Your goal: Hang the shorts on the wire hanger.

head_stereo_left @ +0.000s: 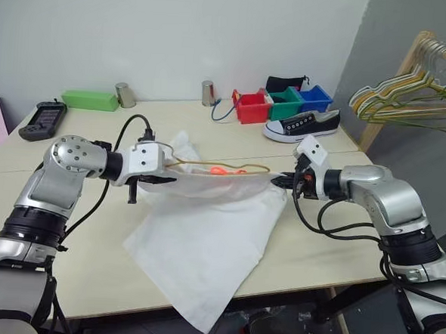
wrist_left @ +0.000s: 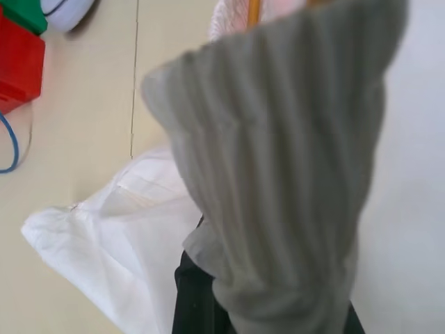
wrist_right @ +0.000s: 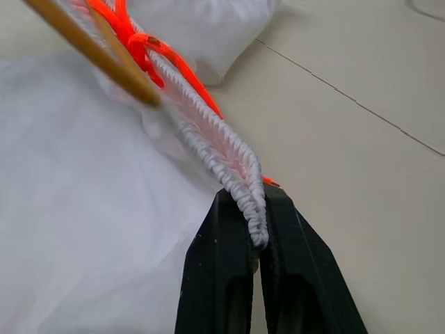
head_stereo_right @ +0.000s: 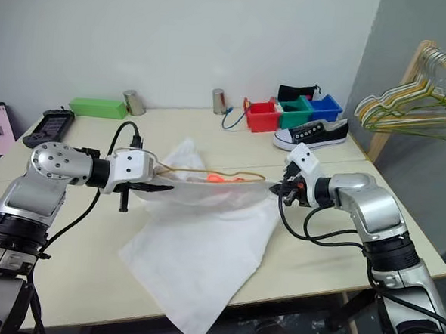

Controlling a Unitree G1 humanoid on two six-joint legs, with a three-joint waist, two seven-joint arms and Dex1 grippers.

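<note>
Landmark: the table. Left to right across it.

Left gripper is above the table's left-middle, clamped on the left end of the shorts' waistband; in the left wrist view its fingers are mostly buried under gathered fabric.

The shorts span the table's middle: waistband lifted off the surface and stretched taut between both grippers, legs draping down onto the tabletop, with one corner hanging past the front edge. The orange drawstring sits at mid-waistband.

The wire hanger runs along the top of the waistband. In the right wrist view its wire passes just beside the drawstring and the gathered elastic; whether it's inside the waist opening or just resting against it, can't tell.

Right gripper is above the table's right-middle, jaws pinched tight on the right end of the ribbed waistband.

Handling, as a judgement: thin, light, floppy fabric with no stiffness, and it sags wherever unsupported. The elastic band is the best grab spot, being thick and ribbed, so less slip. The hanger looks thin and springy and could slide out if the tension drops.
</note>
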